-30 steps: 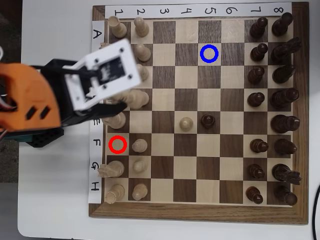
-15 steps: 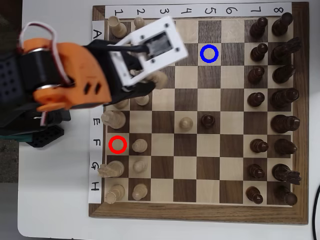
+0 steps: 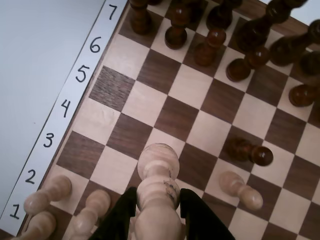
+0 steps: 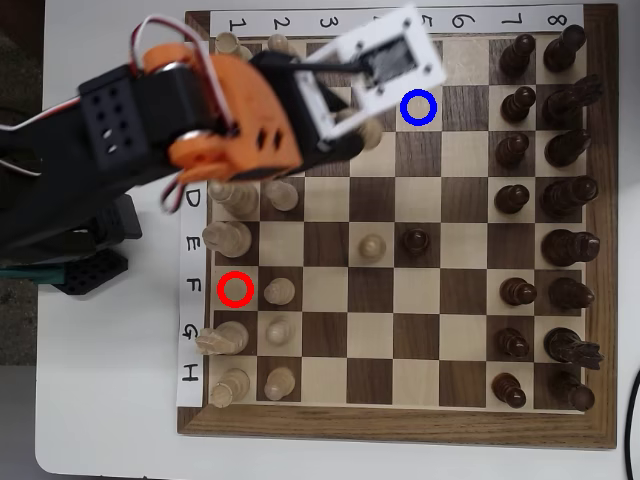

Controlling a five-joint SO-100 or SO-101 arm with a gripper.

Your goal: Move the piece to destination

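Observation:
In the wrist view, the piece (image 3: 158, 181), a pale tan wooden chessman with a rounded head, stands upright between my black fingers (image 3: 119, 219). My gripper (image 3: 157, 200) is shut on its stem, held above the board. In the overhead view the orange arm reaches across the top left of the chessboard (image 4: 330, 425). The gripper (image 4: 374, 126) sits under its white camera mount, just left of the destination (image 4: 418, 108), a blue ring on a light square. The piece's pale end shows just below the mount in that view.
A red ring (image 4: 235, 289) marks a square at the board's left. A pale pawn (image 4: 372, 248) and a dark pawn (image 4: 415, 240) stand mid-board. Dark pieces (image 4: 515, 148) fill the right columns and pale pieces (image 4: 228, 240) the left ones.
The arm has swung up and to the right over the board, from the left columns to just beside the blue ring.

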